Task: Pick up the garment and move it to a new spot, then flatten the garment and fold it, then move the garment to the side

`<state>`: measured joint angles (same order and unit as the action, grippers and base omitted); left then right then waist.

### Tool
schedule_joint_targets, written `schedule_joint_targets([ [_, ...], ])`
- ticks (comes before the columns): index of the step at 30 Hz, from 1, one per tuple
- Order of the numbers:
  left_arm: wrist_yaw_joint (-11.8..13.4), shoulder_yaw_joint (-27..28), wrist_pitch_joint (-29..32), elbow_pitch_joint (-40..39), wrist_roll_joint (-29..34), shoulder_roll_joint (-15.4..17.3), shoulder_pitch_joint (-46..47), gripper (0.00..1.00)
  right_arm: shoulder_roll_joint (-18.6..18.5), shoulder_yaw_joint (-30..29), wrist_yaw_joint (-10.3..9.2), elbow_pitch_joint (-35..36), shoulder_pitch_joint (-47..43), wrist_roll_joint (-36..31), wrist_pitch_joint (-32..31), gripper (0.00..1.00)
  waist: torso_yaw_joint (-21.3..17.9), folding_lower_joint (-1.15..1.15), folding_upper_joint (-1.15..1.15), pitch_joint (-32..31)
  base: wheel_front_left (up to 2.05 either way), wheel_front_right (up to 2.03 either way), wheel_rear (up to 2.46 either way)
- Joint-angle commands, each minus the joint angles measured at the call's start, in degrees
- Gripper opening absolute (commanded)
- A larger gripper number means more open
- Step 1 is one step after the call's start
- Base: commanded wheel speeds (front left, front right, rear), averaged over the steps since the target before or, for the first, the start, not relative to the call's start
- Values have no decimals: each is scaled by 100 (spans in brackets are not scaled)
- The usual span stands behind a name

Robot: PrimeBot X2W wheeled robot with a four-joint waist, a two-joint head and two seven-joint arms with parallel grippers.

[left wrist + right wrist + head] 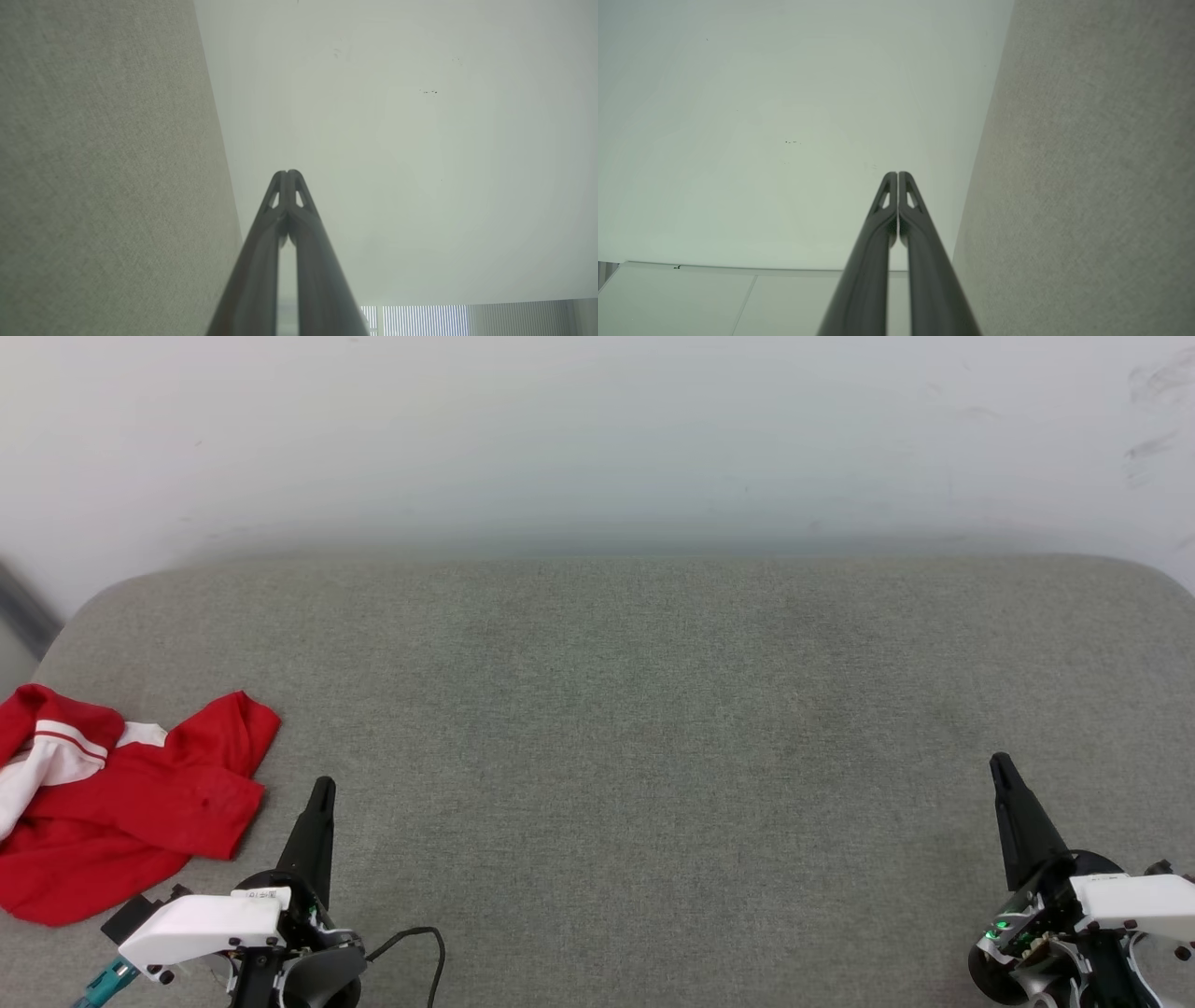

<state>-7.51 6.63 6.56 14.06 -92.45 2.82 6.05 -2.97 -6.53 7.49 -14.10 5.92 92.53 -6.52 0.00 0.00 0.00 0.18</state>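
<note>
Shirt (131, 807): we see it crumpled, red and white, at the left edge of the gray table (635, 756).
Left gripper (322, 789): just beside the shirt, closed tight, holding nothing.
Right gripper (999, 765): far across the table, closed tight, holding nothing.

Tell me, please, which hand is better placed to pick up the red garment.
Left. The garment lies crumpled at the left side of the grey surface, close beside the left hand; the right hand is far across. Both are shut, so the left must open first.
</note>
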Motion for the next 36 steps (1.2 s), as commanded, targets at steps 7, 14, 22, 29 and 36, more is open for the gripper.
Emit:
schedule_joint_targets([
  [7,-21,6,8,-2,8,-7,41,0,17,4,0,-4,73,-26,5,0,0,0,0,0,0,0,0],
  [14,-21,6,8,-2,8,-7,41,0,17,4,0,-4,74,-26,4,0,0,0,0,0,0,0,0],
  [22,-21,6,7,-2,8,-7,41,0,17,4,0,-4,74,-26,4,0,0,0,0,0,0,0,0],
  [29,-21,6,7,-2,8,-7,41,0,17,4,0,-4,74,-26,4,0,0,0,0,0,0,0,0],
  [36,-21,6,7,-2,8,-7,41,0,17,4,0,-4,74,-26,5,0,0,0,0,0,0,0,0],
])
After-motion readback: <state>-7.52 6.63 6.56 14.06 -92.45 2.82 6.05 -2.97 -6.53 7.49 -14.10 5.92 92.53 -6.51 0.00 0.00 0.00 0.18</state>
